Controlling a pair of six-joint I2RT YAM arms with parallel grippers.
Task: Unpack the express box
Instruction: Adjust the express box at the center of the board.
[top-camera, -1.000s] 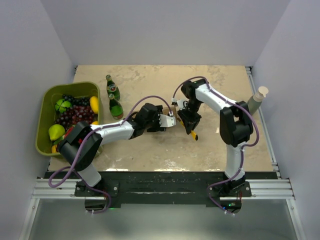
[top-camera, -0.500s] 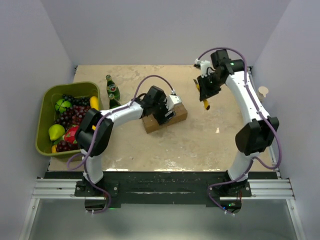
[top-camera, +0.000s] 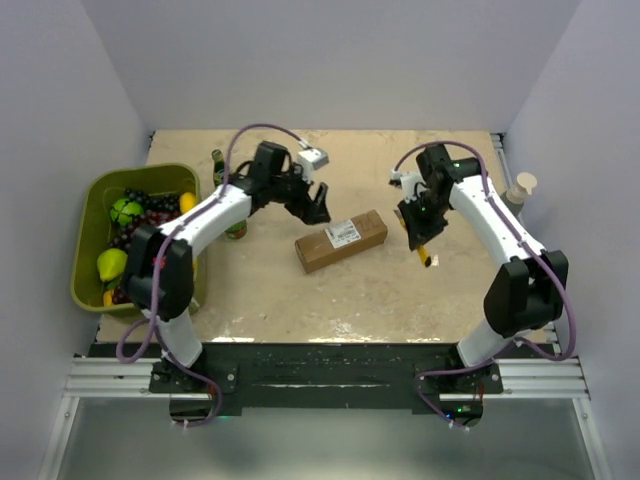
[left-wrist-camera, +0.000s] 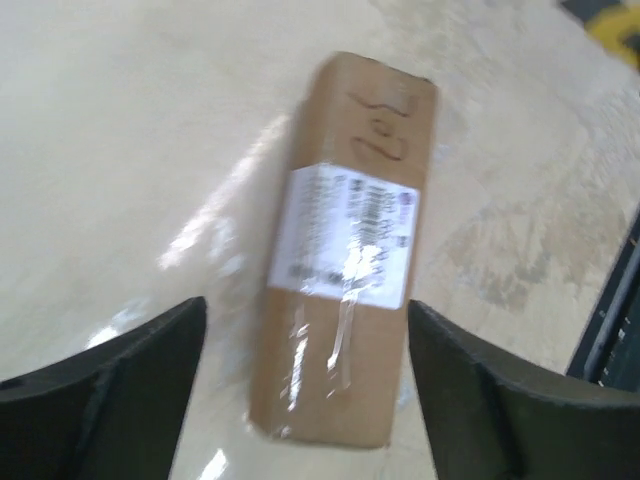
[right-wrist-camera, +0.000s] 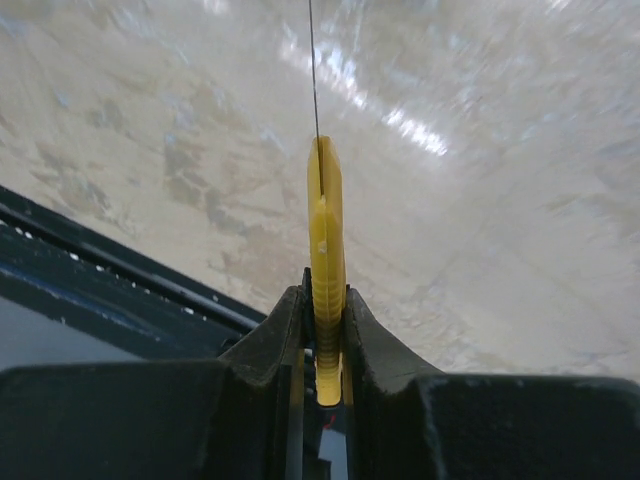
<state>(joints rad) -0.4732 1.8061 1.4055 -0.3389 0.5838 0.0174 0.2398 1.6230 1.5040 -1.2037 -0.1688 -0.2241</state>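
1. Beige mottled counter (top-camera: 300, 300) boxed in by pale walls. Both arm bases sit at its near edge.
2. Express box, a small elongated brown cardboard carton (top-camera: 341, 240), lies flat near mid-counter between the two arms. Its long axis is slanted, with the right end farther back.
3. White printed shipping label (top-camera: 344, 233) faces up, roughly mid-length on the top face. In the left wrist view there is glossy clear tape over it and dark handwriting on the bare cardboard beyond.
4. Left jaws are spread wide and hover just back-left of the box, with no contact seen. In the wrist view the dark fingers (left-wrist-camera: 120, 400) sit at the lower corners, and the box (left-wrist-camera: 345, 250) shows between and beyond them.
5. Right jaws are pressed together on a slim yellow utility knife (top-camera: 424, 255), held over the counter to the right of the box, apart from it. In the wrist view the knife (right-wrist-camera: 325, 260) is edge-on, and a thin dark line runs on from its tip.
6. Olive-green plastic tub (top-camera: 140, 170) at the left edge holds dark grapes and yellow and green fruit.
7. Green glass bottles (top-camera: 218, 165) stand just right of the tub, partly hidden by the left arm.
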